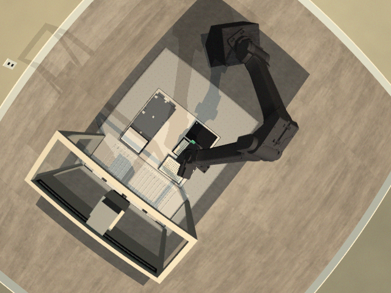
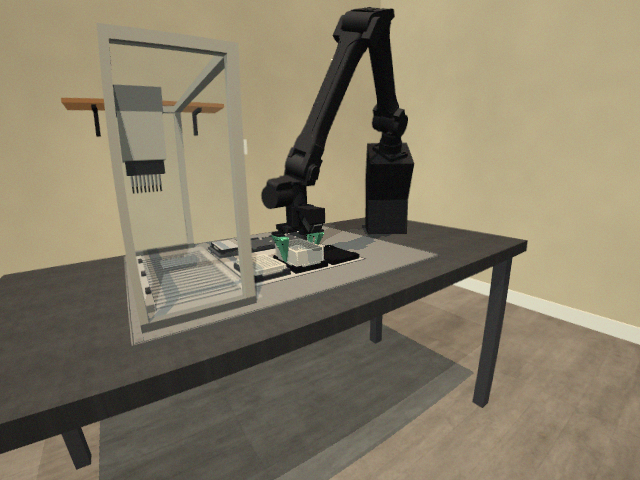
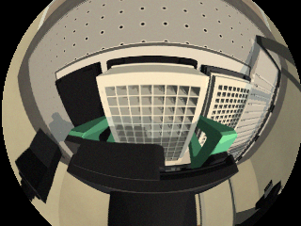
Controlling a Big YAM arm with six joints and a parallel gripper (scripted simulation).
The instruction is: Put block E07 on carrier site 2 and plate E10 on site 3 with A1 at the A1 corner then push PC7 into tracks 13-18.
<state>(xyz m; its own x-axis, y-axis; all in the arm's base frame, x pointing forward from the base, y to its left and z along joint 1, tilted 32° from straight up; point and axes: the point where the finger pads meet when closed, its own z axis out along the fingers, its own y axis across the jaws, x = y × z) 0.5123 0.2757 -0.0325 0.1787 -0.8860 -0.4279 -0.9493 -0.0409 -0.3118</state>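
Observation:
The white deep-well block E07 (image 1: pixel 181 146) (image 2: pixel 305 254) (image 3: pixel 153 116) sits in the middle nest S2. My gripper (image 1: pixel 187 150) (image 2: pixel 298 241) (image 3: pixel 152 112) is low over it. Its green fingers lie against the block's two long sides, shut on it. The block rests in the nest. The white 384-well plate E10 (image 1: pixel 170 166) (image 2: pixel 268 264) (image 3: pixel 228 104) lies in nest S1, beside the block. The dark plate E01 (image 1: pixel 203 133) (image 2: pixel 341 254) lies in nest S3 on the other side. The grey carrier PC7 (image 1: pixel 148 121) (image 2: pixel 224 246) lies on the apron, with a white plate on the site nearest the instrument.
The ribbed loading rails (image 1: pixel 142 176) (image 2: pixel 186 276) lie inside the instrument's open frame (image 2: pixel 170 175), close to nest S1. A pipetting head (image 2: pixel 139 134) hangs high in the frame. The arm's base column (image 2: pixel 388 188) stands at the back of the table.

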